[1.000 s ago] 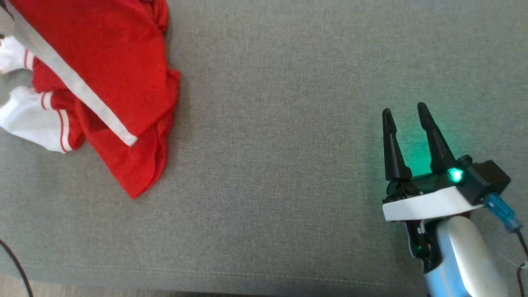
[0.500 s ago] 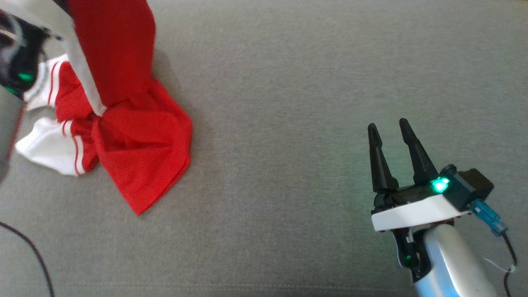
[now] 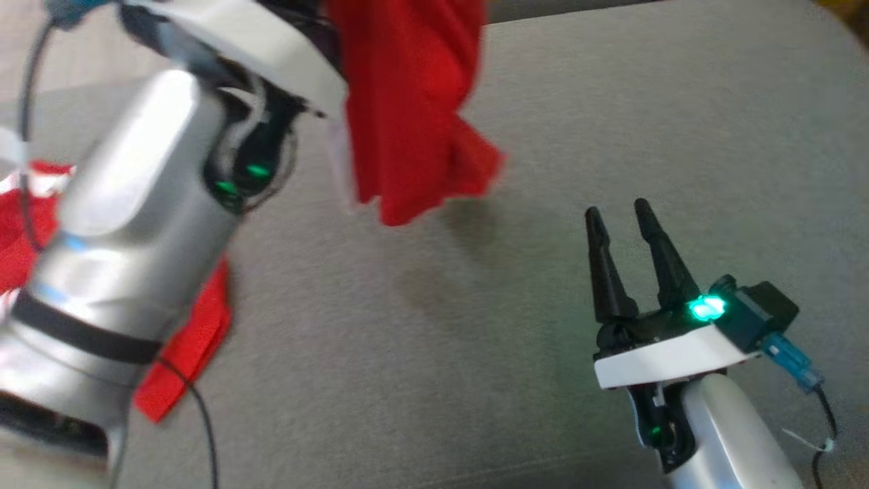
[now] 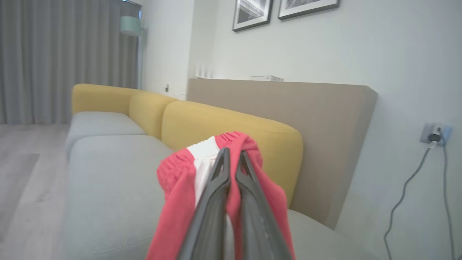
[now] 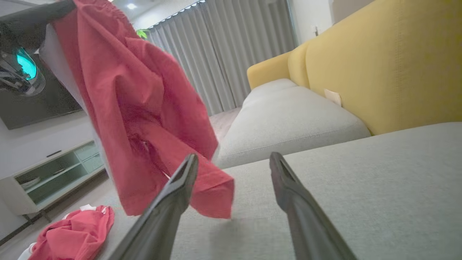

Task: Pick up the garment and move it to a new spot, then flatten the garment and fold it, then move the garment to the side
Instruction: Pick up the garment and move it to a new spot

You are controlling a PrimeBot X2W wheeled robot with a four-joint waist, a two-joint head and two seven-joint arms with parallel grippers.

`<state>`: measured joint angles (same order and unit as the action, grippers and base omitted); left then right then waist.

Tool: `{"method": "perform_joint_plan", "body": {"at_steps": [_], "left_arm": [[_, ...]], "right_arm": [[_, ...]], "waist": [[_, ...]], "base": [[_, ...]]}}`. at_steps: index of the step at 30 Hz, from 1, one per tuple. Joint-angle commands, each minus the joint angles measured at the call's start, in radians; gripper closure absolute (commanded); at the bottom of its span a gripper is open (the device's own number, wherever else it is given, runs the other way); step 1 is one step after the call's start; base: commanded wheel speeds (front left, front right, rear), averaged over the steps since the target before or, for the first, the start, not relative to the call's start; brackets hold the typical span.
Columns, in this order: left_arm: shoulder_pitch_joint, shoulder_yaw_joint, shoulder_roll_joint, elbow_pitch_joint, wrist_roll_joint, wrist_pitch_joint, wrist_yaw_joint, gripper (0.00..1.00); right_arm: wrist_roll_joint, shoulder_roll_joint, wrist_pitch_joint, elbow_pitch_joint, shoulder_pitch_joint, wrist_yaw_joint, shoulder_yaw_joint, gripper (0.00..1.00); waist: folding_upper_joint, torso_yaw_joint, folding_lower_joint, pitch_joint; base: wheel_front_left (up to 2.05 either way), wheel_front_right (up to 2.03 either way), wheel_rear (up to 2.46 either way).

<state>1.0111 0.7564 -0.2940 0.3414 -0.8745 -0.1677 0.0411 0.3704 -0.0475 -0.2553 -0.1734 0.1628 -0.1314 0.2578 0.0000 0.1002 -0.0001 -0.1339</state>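
The garment [image 3: 407, 115] is red shorts with a white side stripe, hanging in the air above the grey sofa cushion [image 3: 475, 380]. My left gripper [image 4: 232, 153] is shut on its gathered waistband [image 4: 234, 139], and the cloth drapes down both sides of the fingers. In the head view my silver left arm [image 3: 136, 224] reaches in from the lower left with the garment at its top end. My right gripper [image 3: 618, 212] stands open at the lower right, just over the cushion, with nothing in it. From the right wrist the garment [image 5: 144, 108] hangs a little left of my right gripper [image 5: 234, 159].
A second red and white cloth [image 3: 183, 353] lies crumpled on the cushion under my left arm, and the right wrist view has it as a red heap [image 5: 72, 231]. A yellow backrest [image 5: 379, 65] runs along the sofa. A black cable [image 3: 204, 435] trails from the left arm.
My left arm has lifted the garment off the cushion and carried it right, toward the middle. The head camera has shifted. The right gripper has stayed open and risen a little.
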Motion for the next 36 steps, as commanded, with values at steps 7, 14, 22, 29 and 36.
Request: {"method": "perform_joint_plan", "body": {"at_steps": [7,14,22,29,36], "left_arm": [[0.103,-0.062,0.121,0.015,-0.034,-0.044,0.035,1.0],[0.103,-0.122,0.165,0.097,-0.005,-0.089,0.039,1.0],[-0.105,-0.119,0.134,0.245,0.068,-0.094,0.013,1.0],[-0.232,-0.135,0.136,0.373,0.169,-0.094,0.011,0.0],[-0.291,-0.294,0.152,0.279,0.276,-0.094,0.005,0.0]], "right_arm": [[0.034,-0.003,-0.006,0.046,0.032,0.001,0.047,0.0],[0.035,-0.003,-0.006,0.058,0.023,0.001,0.031,0.0],[0.026,-0.003,-0.006,0.065,0.023,0.001,0.017,0.0],[0.012,-0.003,-0.006,0.068,0.032,0.001,0.001,0.0],[-0.012,-0.003,-0.006,0.053,0.025,0.001,-0.012,0.0]], "waist": [[0.0,0.173,0.0001,-0.004],[0.0,0.189,0.0001,-0.02],[0.0,0.147,0.0001,-0.055],[0.0,0.089,0.0001,-0.087],[0.0,0.023,0.0001,-0.068]], "base": [[0.0,0.0,0.0],[0.0,0.0,0.0],[0.0,0.0,0.0],[0.0,0.0,0.0],[0.0,0.0,0.0]]}}
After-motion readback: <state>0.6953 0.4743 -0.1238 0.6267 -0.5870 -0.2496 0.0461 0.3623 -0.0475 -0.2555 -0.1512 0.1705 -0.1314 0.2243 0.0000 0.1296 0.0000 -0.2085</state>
